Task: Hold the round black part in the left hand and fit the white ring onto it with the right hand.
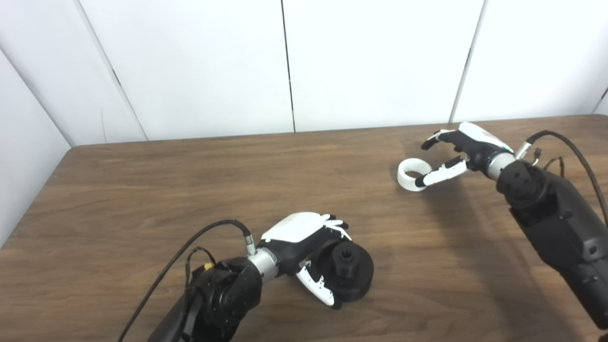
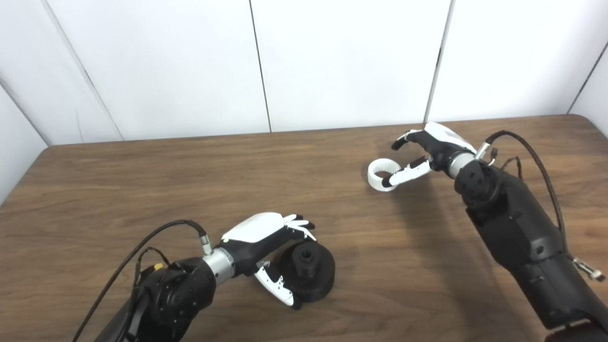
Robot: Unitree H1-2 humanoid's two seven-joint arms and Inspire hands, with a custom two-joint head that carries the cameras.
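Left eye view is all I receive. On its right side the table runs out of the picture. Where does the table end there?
Observer: In the right eye view the table shows its far right corner and a part of its right edge, beyond the cable of the right hand.
Operator: Is there anything lower on that right forearm which my picture cuts off?
Observer: Yes. A small silver fitting sticks out from the forearm's outer side, near the picture's right edge.
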